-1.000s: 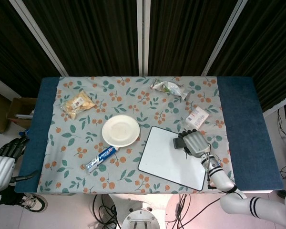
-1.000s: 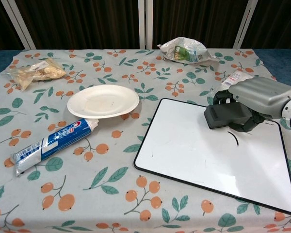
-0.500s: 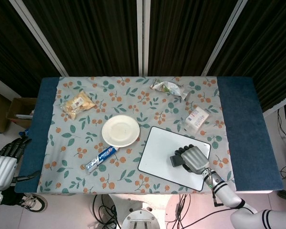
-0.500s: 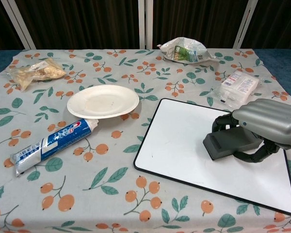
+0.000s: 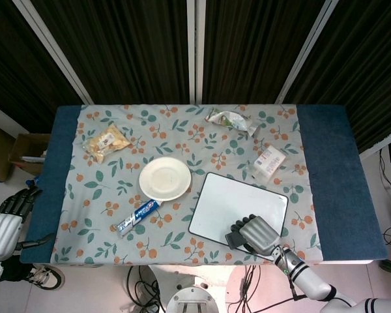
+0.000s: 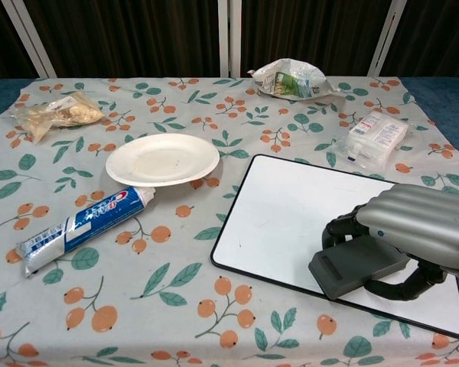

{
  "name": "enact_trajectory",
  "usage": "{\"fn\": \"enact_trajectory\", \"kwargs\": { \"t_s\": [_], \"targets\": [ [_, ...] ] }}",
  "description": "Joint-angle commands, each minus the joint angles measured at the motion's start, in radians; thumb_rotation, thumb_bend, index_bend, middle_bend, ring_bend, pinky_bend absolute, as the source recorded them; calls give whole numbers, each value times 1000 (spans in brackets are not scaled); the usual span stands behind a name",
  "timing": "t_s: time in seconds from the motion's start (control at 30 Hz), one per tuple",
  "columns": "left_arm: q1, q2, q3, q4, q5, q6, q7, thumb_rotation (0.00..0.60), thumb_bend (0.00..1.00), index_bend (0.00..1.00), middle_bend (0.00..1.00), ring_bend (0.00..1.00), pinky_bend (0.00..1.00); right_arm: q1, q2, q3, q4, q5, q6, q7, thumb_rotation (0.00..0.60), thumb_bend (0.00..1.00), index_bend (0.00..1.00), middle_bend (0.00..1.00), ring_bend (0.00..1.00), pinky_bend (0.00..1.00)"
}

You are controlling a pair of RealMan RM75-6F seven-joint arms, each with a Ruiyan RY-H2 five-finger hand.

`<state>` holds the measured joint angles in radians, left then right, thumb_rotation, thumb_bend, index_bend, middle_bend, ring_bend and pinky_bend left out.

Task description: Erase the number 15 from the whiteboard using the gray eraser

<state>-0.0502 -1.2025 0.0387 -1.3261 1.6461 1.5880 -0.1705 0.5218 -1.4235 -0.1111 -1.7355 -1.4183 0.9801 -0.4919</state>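
The whiteboard (image 5: 238,203) (image 6: 291,214) lies at the table's front right, its visible surface blank white. My right hand (image 5: 257,235) (image 6: 421,229) holds the gray eraser (image 5: 235,239) (image 6: 356,265) at the board's near edge, the eraser overlapping the black frame. Part of the board's near right side is hidden under the hand. My left hand (image 5: 3,218) hangs off the table's left side, beyond the blue edge, with fingers apart and holding nothing; the chest view does not show it.
A white paper plate (image 5: 165,178) (image 6: 162,159) and a toothpaste tube (image 5: 137,217) (image 6: 80,228) lie left of the board. A snack bag (image 5: 106,142) (image 6: 57,113) sits far left, a crumpled packet (image 5: 232,120) (image 6: 294,79) at the back, a white tissue pack (image 5: 270,159) (image 6: 376,136) behind the board.
My right hand has dragged the eraser from the board's far right part down to its near edge. The dark stroke seen earlier beside the eraser is gone. The left hand stays put.
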Motion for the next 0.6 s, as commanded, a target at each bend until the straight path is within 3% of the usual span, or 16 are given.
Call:
{"fn": "enact_trajectory", "kwargs": {
  "t_s": [0.03, 0.4, 0.6],
  "targets": [
    [-1, -1, 1, 0, 1, -2, 2, 419, 69, 100, 90, 79, 176, 16, -42, 47, 49, 44, -11, -26, 600, 395, 685, 581, 518, 647],
    [-1, -3, 0, 7, -5, -7, -5, 417, 69, 101, 90, 79, 176, 103, -196, 210, 263, 183, -38, -70, 600, 395, 689, 582, 518, 647],
    [2, -5, -1, 17, -11, -5, -14, 417, 70, 101, 90, 79, 176, 119, -202, 210, 291, 238, -80, -61, 600, 395, 691, 583, 518, 647]
  ]
}}
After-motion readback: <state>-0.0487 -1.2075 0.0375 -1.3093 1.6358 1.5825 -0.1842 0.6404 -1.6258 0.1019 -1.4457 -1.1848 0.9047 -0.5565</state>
